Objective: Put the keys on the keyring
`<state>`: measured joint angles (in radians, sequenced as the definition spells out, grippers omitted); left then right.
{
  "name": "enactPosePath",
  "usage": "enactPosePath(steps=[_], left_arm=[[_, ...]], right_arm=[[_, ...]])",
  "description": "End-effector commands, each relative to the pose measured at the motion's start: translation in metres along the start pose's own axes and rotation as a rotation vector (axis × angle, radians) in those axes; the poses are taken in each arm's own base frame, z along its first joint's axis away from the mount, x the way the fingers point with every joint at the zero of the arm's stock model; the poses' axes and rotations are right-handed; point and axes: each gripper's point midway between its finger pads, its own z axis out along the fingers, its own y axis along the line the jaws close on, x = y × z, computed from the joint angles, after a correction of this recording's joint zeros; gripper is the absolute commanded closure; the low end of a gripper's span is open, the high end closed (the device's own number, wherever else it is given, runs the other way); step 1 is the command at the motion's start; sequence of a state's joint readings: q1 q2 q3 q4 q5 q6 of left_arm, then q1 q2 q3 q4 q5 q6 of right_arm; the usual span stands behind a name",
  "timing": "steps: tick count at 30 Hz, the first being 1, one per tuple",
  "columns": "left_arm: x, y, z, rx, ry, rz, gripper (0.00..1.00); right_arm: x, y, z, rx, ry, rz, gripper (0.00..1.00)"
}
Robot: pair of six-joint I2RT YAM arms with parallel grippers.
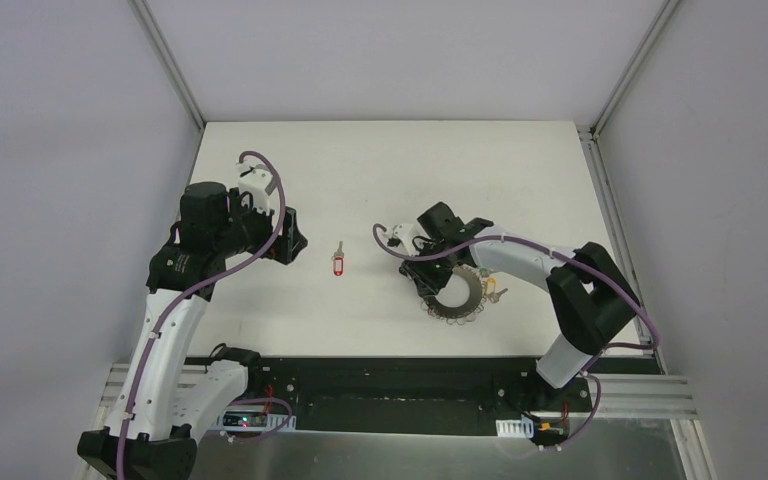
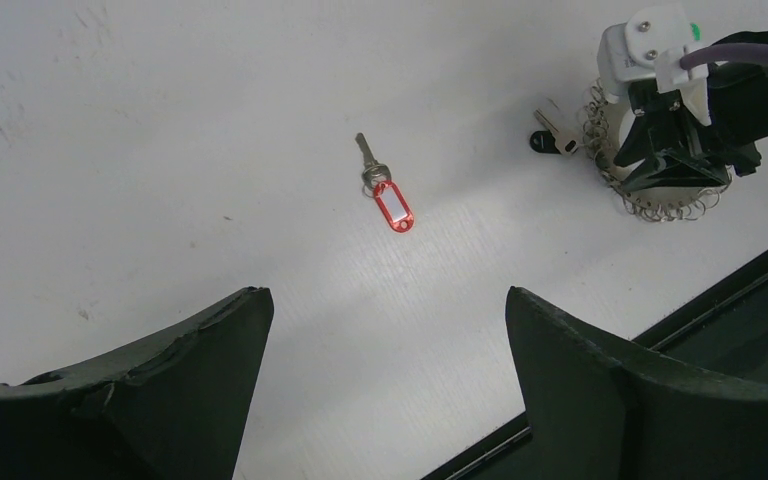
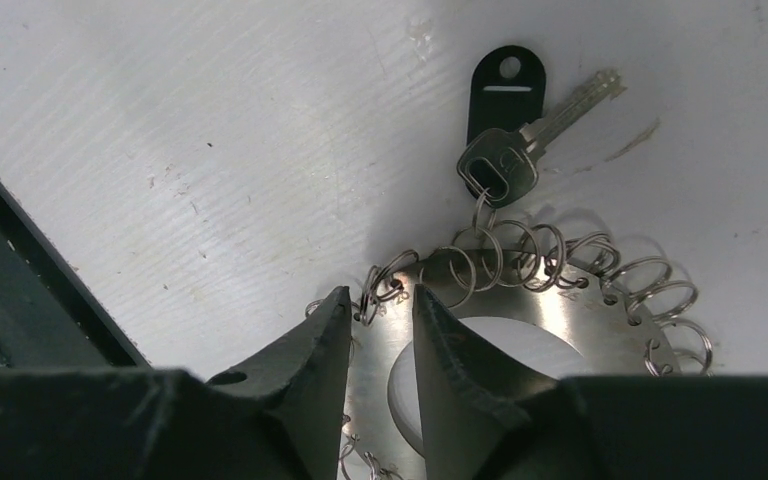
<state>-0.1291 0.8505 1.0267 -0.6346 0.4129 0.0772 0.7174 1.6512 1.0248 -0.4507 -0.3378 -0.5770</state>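
Progress: black-tagged key (image 3: 503,128) looks hooked on keyring (image 3: 580,310) | red-tagged key (image 2: 387,196) loose on tabletop (image 1: 380,170), left of keyring | right claw (image 3: 378,302) part open over keyring rim | left claw (image 2: 385,294) released, empty

**White desk (image 1: 380,170) carrying the keyring (image 1: 468,298) and several tagged keys.**
The keyring lies flat. A red-tagged key (image 1: 338,262) rests well apart to the keyring's left. A black-tagged key (image 3: 505,110) lies just beside the keyring, touching its coiled rim.
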Motion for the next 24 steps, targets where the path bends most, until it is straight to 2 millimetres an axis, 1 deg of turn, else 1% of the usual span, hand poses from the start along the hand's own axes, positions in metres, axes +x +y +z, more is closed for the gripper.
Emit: enactPosePath(steps=[1,5,11,13,18,22,24], left_arm=[[-0.008,-0.002,0.001,0.021,-0.031,-0.004,0.10],[-0.007,-0.002,0.002,0.020,-0.029,-0.002,0.10],[-0.006,0.000,0.002,0.014,-0.028,0.003,0.10],[-0.005,0.000,0.002,0.014,-0.028,0.006,0.10],[-0.006,0.000,0.002,0.012,-0.029,0.008,0.10],[-0.005,0.001,0.002,0.010,-0.026,0.008,0.10],[-0.005,0.001,0.002,0.009,-0.025,0.009,0.10]], right_arm=[[-0.012,0.010,-0.001,-0.047,-0.006,-0.024,0.69],[-0.011,0.022,-0.001,-0.094,0.005,-0.038,0.70],[-0.019,0.042,-0.009,-0.188,-0.017,-0.058,0.71],[-0.019,0.045,-0.010,-0.208,-0.011,-0.058,0.71],[-0.022,0.039,-0.010,-0.180,-0.010,-0.067,0.71],[-0.033,0.029,-0.013,-0.113,-0.041,-0.064,0.71],[-0.036,0.022,-0.012,-0.075,-0.048,-0.060,0.71]])
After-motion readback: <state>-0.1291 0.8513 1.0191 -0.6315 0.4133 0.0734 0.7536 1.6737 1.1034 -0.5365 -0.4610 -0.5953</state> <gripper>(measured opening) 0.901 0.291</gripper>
